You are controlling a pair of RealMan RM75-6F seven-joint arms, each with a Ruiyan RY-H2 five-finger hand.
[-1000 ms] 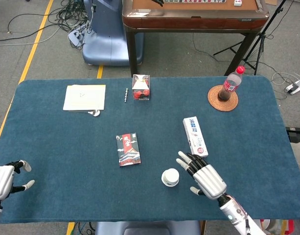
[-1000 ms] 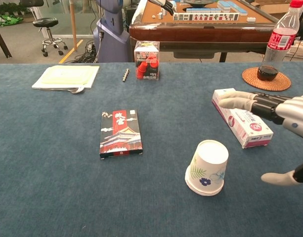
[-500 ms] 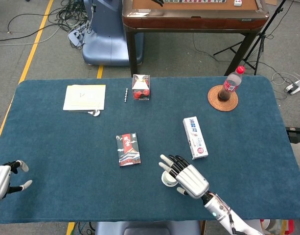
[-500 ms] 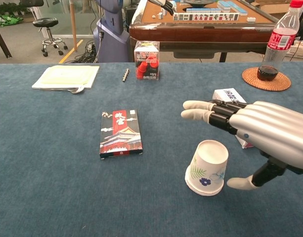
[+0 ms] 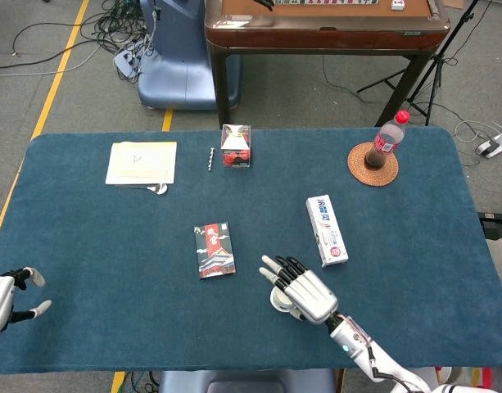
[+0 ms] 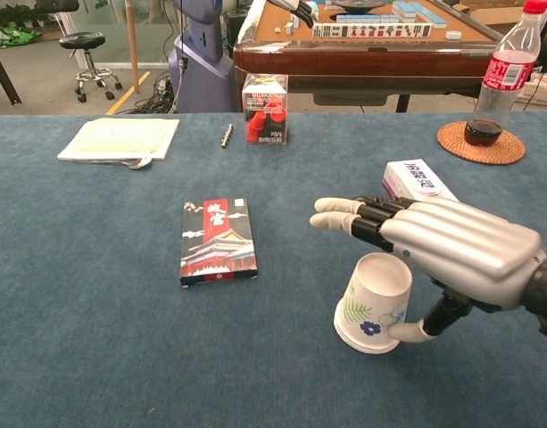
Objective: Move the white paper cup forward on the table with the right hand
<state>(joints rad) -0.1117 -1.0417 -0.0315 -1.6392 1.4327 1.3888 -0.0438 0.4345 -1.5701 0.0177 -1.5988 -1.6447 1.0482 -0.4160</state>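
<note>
The white paper cup (image 6: 371, 303) stands upside down on the blue table, printed with a blue flower and green leaves. In the head view only a sliver of the cup (image 5: 276, 300) shows under my right hand (image 5: 304, 291). My right hand (image 6: 451, 245) hovers over the cup's right side, palm down and fingers stretched out flat toward the left above its top. Its thumb reaches down to the cup's lower right wall and seems to touch it. Nothing is gripped. My left hand (image 5: 3, 298) hovers at the table's near left corner, fingers apart and holding nothing.
A red-and-black box (image 6: 218, 241) lies left of the cup. A long white box (image 5: 326, 229) lies beyond my right hand. Farther back are a cola bottle (image 5: 388, 141) on a woven coaster, a red-capped box (image 5: 236, 146) and papers (image 5: 142, 162).
My right hand has slid left from beside the cup to over it, and its thumb has come in against the cup's side. The cup has stayed put.
</note>
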